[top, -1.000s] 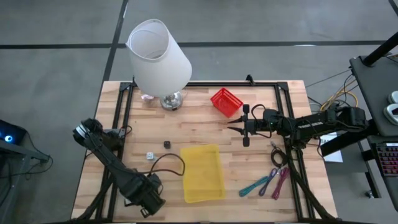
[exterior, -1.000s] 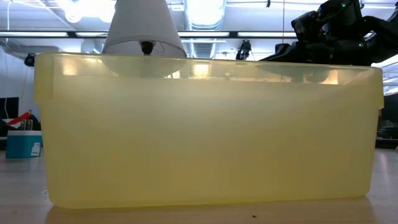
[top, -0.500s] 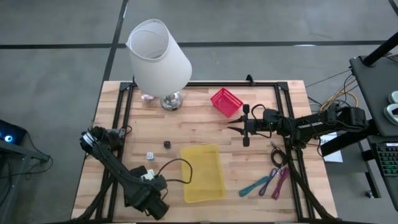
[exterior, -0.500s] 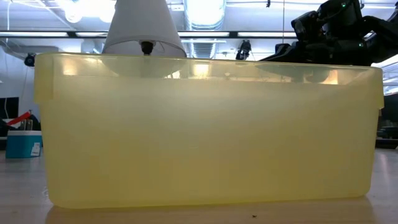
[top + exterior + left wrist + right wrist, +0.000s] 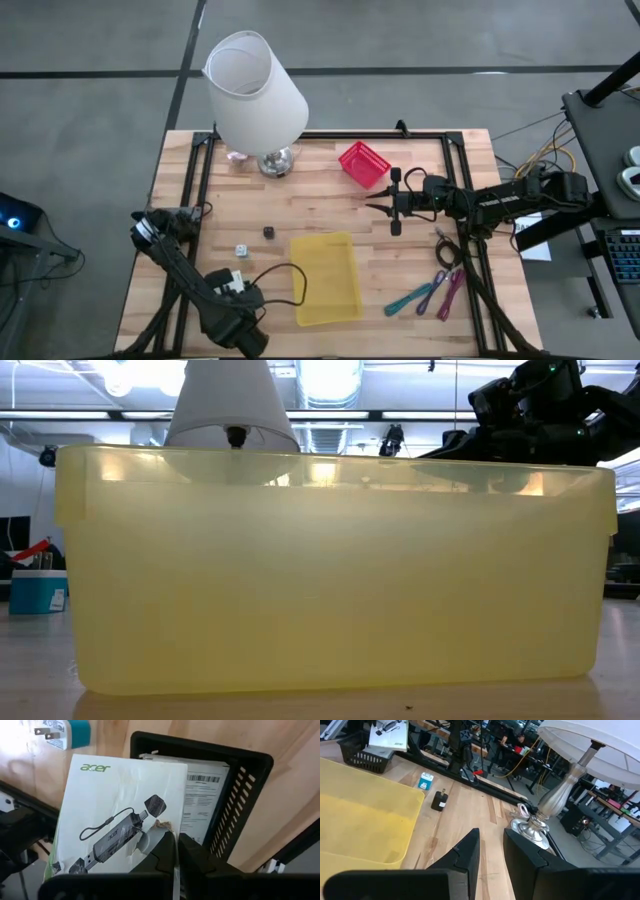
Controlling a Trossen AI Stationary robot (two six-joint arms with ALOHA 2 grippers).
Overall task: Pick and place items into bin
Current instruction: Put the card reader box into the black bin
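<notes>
My left gripper (image 5: 176,837) is at the table's near left, shut on a white "acer" package (image 5: 120,810) printed with a black card reader. Right behind the package is a black mesh basket (image 5: 245,795). The right wrist view shows the package (image 5: 387,731) above that basket (image 5: 362,756). My right gripper (image 5: 491,837) hovers open just in front of the red basket's near side (image 5: 378,207), touching nothing. The yellow bin (image 5: 325,278) rests on the table. A dark cube (image 5: 269,232) and a white cube (image 5: 241,250) lie left of the bin. Teal (image 5: 410,298) and pink-purple strips (image 5: 450,293) lie to its right. My left gripper pinches the white package between its two fingers at one edge (image 5: 152,827), where the card is dented and torn. The package stands up in front of the fingers, lifted clear above the black basket. From which side the fingers come does not show.
A big white lamp (image 5: 255,90) stands at the far left. A red basket (image 5: 364,163) sits far of my right gripper. A black cable (image 5: 285,268) curves by the bin's left wall. The low view is filled by the bin's wall (image 5: 330,570).
My left arm has shifted only slightly, still lying along the left side. A white patch now shows at its end. The black cable loop by the bin has shifted toward the near edge.
</notes>
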